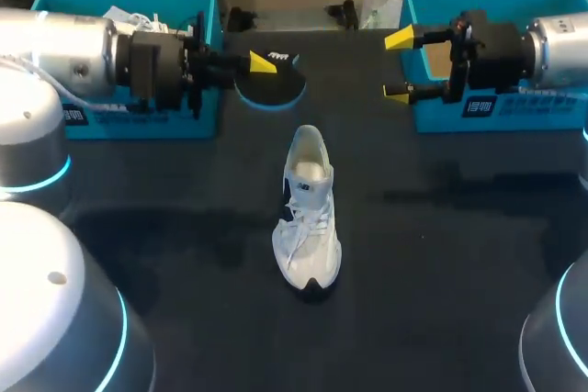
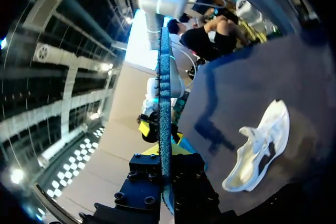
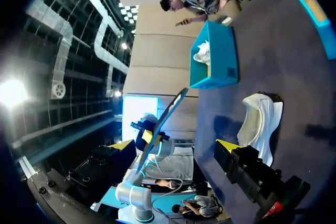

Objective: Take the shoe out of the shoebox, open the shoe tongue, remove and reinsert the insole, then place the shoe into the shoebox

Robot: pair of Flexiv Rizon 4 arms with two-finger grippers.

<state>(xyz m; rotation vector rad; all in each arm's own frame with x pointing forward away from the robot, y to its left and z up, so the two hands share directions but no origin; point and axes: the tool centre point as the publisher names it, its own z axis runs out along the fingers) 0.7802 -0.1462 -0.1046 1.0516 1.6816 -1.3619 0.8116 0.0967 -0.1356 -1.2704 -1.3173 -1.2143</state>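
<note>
We've got the insole point(image 1: 271, 89) out of the shoe point(image 1: 308, 218) and pinched flat in our left gripper point(image 1: 262, 63), fingers closed on it from above and below, one yellow tip showing on top. Our right gripper point(image 1: 398, 65) hangs spread wide with nothing in it, in front of the right shoebox point(image 1: 551, 117).

The shoe stands upright mid-table. Its long axis runs straight away from us, dark toe toward us and open heel at the far end. The insole sits just beyond that heel and a touch to our left, so the left arm looks best placed to feed it back in. The right gripper is off to the shoe's far right, free to steady it.

From the left wrist the insole point(image 2: 165, 87) is a thin edge-on strip running ahead from between the fingers, with the shoe point(image 2: 260, 148) off to one side. Only the head view shows the insole's broad face point(image 3: 170, 109); the right wrist sees it as a thin tilted strip, the shoe point(image 3: 258, 121) beyond one fingertip.
</note>
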